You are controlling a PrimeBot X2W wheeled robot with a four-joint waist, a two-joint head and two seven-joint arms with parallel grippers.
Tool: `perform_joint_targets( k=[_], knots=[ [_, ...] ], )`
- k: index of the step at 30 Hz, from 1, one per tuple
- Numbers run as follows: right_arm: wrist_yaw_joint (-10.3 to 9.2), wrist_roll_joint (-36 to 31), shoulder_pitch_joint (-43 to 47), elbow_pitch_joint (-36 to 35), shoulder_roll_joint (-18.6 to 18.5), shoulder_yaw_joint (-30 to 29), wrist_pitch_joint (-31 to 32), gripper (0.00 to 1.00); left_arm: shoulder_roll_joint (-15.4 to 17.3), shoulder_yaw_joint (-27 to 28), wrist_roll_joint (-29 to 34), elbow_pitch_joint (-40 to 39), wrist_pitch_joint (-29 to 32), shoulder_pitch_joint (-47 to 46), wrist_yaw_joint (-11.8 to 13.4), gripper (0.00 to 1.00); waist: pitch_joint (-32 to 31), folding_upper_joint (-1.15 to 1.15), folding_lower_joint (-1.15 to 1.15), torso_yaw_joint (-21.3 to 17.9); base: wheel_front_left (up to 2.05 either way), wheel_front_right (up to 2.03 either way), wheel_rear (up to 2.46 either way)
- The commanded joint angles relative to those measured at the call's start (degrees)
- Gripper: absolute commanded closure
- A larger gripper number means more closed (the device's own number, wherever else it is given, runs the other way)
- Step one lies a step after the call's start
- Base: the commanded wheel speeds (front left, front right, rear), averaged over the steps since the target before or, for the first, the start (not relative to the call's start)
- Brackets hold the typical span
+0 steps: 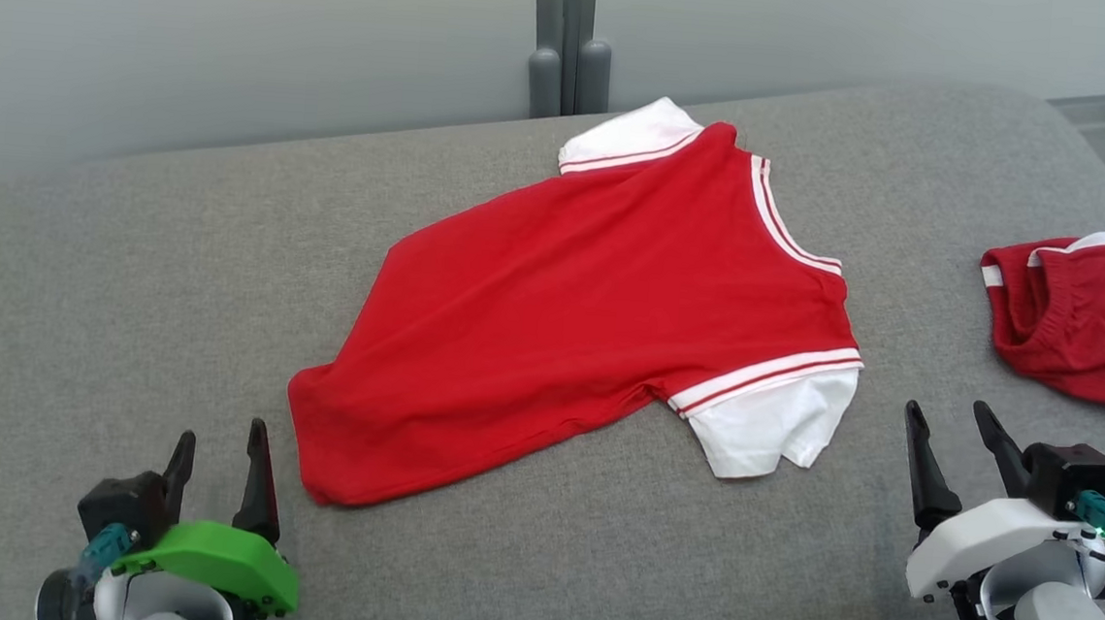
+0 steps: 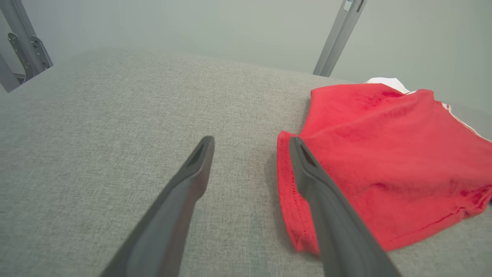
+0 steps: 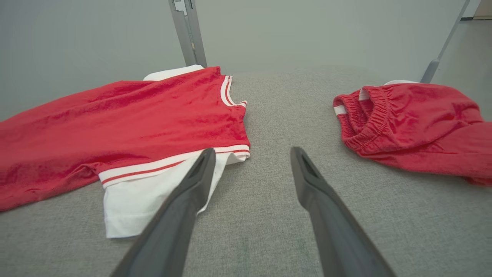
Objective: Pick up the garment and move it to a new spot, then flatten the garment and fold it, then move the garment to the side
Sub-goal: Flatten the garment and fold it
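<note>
Head view had the shirt (image 1: 592,303) spread flat on the cushion (image 1: 127,271), collar toward two o'clock; my left gripper (image 1: 221,429) at seven and right gripper (image 1: 946,406) at four stood released, empty, flanking it, I judged, for folding.

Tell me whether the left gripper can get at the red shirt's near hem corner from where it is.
Probably yes. The left gripper stands open close beside the garment, near its hem corner; only bare grey cushion lies between, nothing on top.
</note>
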Motion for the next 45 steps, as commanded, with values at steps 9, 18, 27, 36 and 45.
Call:
perform_joint_targets(
  k=[9,18,27,36,45],
  knots=[
    [-0.09,-3.83,6.84,-7.39,3.55,-3.06,-0.14,0.0,0.29,-4.98,4.7,-8.86,0.01,8.99,2.28,0.0,-4.43,0.0,0.0,3.66,0.0,0.0,0.0],
    [-0.08,-6.98,10.29,-9.97,5.96,-4.84,-0.14,0.0,0.28,-5.9,8.72,-11.92,0.0,11.82,2.46,0.0,-5.23,0.0,0.0,5.87,0.0,0.0,0.0],
    [-0.08,-8.75,11.83,-9.78,7.35,-6.54,-0.14,0.0,0.31,-6.89,13.33,-13.65,0.0,12.82,2.19,0.0,-5.75,0.0,0.0,6.78,0.0,0.0,0.0],
    [-0.08,-9.6,11.83,-10.18,7.65,-7.21,-0.14,0.0,0.28,-7.45,14.68,-14.09,0.01,12.91,2.79,0.0,-5.42,0.0,0.0,6.89,0.0,0.0,0.0],
    [-0.08,-8.94,11.24,-8.87,7.78,-7.4,-0.14,0.0,0.27,-8.04,13.75,-13.88,0.01,11.76,2.61,0.0,-4.41,0.0,0.0,7.03,0.0,0.0,0.0]
  ],
)
